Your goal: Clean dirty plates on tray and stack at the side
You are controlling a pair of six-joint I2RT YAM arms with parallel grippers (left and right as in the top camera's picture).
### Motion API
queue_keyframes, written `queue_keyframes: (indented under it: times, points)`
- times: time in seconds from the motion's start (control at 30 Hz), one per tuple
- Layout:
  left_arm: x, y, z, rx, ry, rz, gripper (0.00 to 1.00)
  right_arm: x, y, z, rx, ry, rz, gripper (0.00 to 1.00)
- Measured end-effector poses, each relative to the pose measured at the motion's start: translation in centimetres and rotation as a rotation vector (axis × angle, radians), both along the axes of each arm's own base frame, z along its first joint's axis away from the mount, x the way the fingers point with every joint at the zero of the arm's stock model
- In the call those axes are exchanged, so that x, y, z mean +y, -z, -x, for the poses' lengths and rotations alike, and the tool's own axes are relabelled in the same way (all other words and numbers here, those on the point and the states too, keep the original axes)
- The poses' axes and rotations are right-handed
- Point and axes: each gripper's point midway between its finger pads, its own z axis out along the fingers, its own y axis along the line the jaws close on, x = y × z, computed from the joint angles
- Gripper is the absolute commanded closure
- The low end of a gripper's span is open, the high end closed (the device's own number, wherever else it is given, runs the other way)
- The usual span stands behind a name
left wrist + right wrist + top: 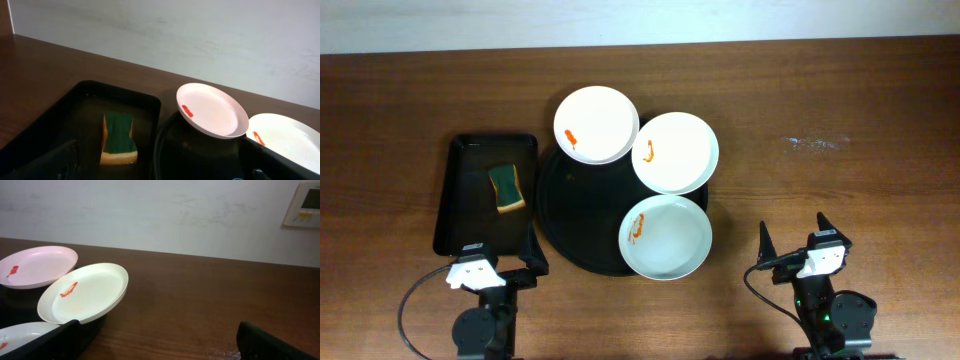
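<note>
Two white plates and a pale pink one with red smears lie on a round black tray (575, 215): the pink one at the back left (597, 124), one at the back right (675, 151), one at the front (666, 237). A green-and-yellow sponge (506, 187) lies in a black rectangular tray (460, 200); it also shows in the left wrist view (119, 138). My left gripper (498, 262) is open and empty at the front, near the rectangular tray's front edge. My right gripper (796, 240) is open and empty over bare table, right of the front plate.
The wooden table (840, 120) extends to the right of the plates, with a faint whitish scuff (812, 143). A white wall runs along the back edge.
</note>
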Motion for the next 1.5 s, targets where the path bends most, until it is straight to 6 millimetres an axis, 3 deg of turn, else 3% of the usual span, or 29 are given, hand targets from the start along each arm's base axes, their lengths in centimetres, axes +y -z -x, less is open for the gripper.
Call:
queue_keyframes:
  times: [1.5]
  points:
    - [-0.01, -0.48, -0.06, -0.021, 0.000, 0.000, 0.01, 0.31, -0.14, 0.03, -0.004, -0.017, -0.014, 0.01]
